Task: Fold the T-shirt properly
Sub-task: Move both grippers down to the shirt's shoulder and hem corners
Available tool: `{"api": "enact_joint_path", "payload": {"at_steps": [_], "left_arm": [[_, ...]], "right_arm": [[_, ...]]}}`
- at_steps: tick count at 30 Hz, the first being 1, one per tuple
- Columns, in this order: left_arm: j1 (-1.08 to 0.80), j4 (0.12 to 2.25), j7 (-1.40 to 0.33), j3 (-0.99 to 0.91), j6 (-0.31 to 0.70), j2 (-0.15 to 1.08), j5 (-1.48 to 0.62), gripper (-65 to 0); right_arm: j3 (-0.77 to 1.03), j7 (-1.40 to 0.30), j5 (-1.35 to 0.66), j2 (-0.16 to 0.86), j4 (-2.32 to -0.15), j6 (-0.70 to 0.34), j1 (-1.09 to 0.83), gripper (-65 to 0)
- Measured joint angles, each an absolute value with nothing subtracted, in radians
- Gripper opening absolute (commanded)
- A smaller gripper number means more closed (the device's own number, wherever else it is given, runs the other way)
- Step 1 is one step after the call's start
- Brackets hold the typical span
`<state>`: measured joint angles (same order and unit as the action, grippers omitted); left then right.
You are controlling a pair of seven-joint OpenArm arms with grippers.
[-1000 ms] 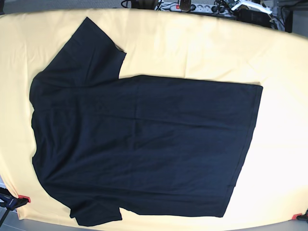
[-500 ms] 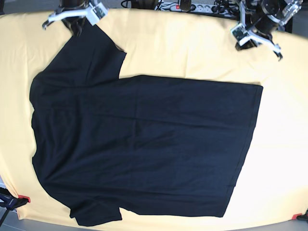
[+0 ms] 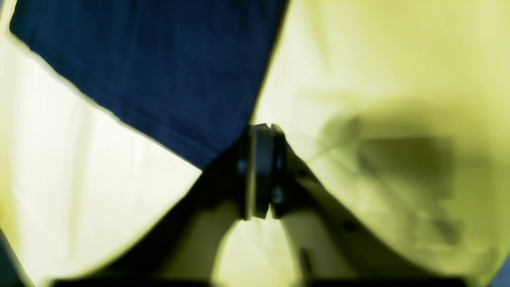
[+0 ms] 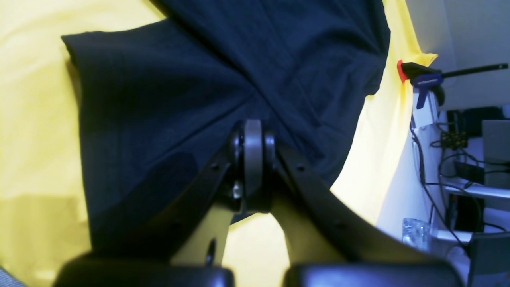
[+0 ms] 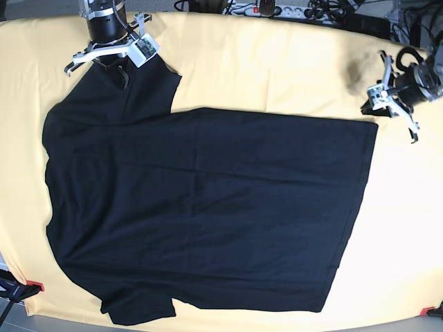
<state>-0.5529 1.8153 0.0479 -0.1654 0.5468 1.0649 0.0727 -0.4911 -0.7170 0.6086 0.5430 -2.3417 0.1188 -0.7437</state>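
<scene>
The black T-shirt lies flat on the yellow cloth, collar side to the left and hem to the right. My right gripper hovers over the far sleeve; its fingers are shut with nothing between them. My left gripper sits over bare yellow cloth just beyond the far hem corner. In the blurred left wrist view its fingertips are pressed together beside the T-shirt's corner, holding nothing.
Red clamps pin the cloth at the near corners, and one of them shows in the right wrist view. Cables and a power strip line the back edge. A clear glass stands off the table.
Both arms came in from the back edge. The right one moved over the far sleeve. The left one swung right and down toward the hem corner. The T-shirt has not moved.
</scene>
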Motion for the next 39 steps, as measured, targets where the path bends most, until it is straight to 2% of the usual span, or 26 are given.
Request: {"api": "enact_joint_path", "payload": {"at_steps": [2,3,4,8,13,25,29,35,37,39], "left_arm": [[-0.509,1.766,0.105,-0.165,0.619,1.078,0.085,-36.2],[-0.485,1.743,0.119,-0.165,0.646,1.082,0.085,-31.4],[-0.467,1.726,0.125,-0.164,0.657,1.085,0.086,-30.4],[-0.381,1.687,0.133,-0.109,0.647,1.107,0.098,-30.5],[-0.240,1.655,0.139,0.104,0.565,1.125,0.227,-30.5],[0.075,1.565,0.173,0.489,0.553,1.143,0.299,-30.5],[0.140,1.524,0.187,0.554,0.514,1.126,0.315,-30.5],[0.167,1.529,0.175,0.574,0.509,1.118,0.323,-30.7],[0.178,1.529,0.171,0.576,0.515,1.116,0.323,-33.6],[0.183,1.529,0.168,0.577,0.516,1.115,0.323,-40.4]], "right_arm": [[-0.491,-0.717,0.609,0.543,-2.342,0.119,-0.743,-65.0],[-0.491,-0.717,0.609,0.543,-2.342,0.120,-0.744,-65.0],[-0.491,-0.717,0.604,0.543,-2.342,0.120,-0.744,-65.0],[-0.491,-0.712,0.556,0.542,-2.342,0.119,-0.745,-65.0],[-0.491,-0.714,0.549,0.543,-2.342,0.120,-0.745,-65.0],[-0.491,-0.714,0.549,0.537,-2.342,0.120,-0.751,-65.0],[-0.491,-0.716,0.549,0.537,-2.342,0.120,-0.751,-65.0],[-0.491,-0.718,0.549,0.537,-2.342,0.120,-0.751,-65.0],[-0.491,-0.719,0.549,0.537,-2.342,0.120,-0.751,-65.0],[-0.491,-0.719,0.549,0.537,-2.342,0.119,-0.751,-65.0]]}}
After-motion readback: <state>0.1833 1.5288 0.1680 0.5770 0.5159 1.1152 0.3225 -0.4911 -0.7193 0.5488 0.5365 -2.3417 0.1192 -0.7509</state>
